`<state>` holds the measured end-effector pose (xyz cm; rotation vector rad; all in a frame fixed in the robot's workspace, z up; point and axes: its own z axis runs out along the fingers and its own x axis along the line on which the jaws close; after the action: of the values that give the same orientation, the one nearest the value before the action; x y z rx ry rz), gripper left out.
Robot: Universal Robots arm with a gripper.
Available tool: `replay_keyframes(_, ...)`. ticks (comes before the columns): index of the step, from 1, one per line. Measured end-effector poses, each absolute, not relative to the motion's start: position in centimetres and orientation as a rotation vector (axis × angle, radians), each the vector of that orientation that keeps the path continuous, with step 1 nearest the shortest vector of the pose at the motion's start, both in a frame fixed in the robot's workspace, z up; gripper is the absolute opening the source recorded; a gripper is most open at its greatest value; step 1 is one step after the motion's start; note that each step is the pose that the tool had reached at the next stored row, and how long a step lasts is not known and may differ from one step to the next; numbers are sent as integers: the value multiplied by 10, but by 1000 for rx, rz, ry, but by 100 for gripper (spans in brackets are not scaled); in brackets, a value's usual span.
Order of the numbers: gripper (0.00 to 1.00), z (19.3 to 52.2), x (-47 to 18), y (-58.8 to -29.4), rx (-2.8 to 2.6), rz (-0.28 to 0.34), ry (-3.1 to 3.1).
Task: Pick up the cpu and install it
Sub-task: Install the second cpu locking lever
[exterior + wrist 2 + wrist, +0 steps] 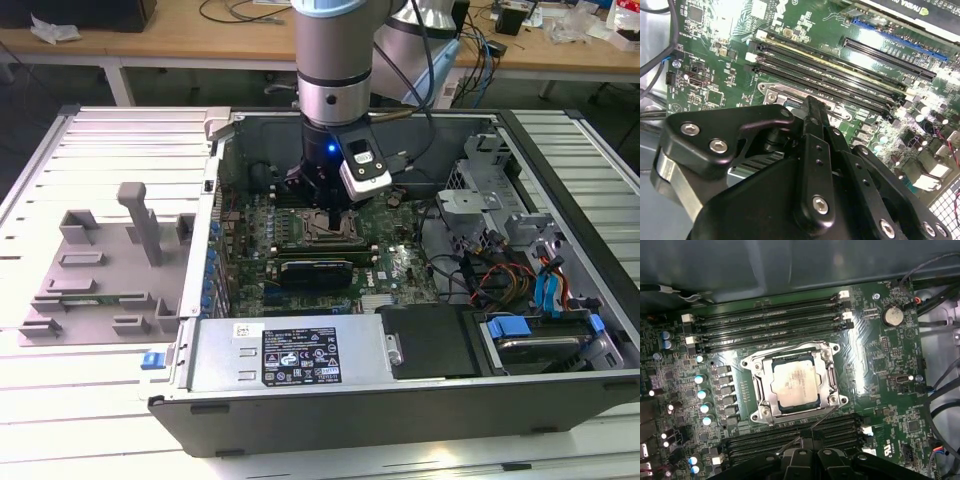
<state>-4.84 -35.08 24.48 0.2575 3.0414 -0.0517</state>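
Scene: An open computer case (420, 400) lies on a slatted white table (90, 420), its motherboard (395, 262) exposed.
Arm: The robot arm (335, 60) reaches straight down into the case, at about 12 o'clock from the board's centre in the exterior view.
Gripper: The gripper (330, 205) hangs just above the socket (795, 382); its black linkage crowds the foreground in both wrist views. Its fingers are pressed together, and nothing is seen in their grasp.
Cpu: The cpu (794, 384), silvery top up, sits flat inside the metal-framed socket in the first wrist view, apart from the gripper.
Memory slots: Long black slots (770, 322) run at 12 o'clock of the socket, with more (800, 432) at 6 o'clock.
Tray: A grey moulded tray (100, 265) rests on the table at 9 o'clock of the case in the exterior view.
Power supply: A labelled metal box (290, 355) lies at 6 o'clock of the board.
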Motion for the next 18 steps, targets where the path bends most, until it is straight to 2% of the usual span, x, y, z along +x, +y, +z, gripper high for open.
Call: replay_keyframes(18, 11, 234, -60, -356, 103, -50, 3106)
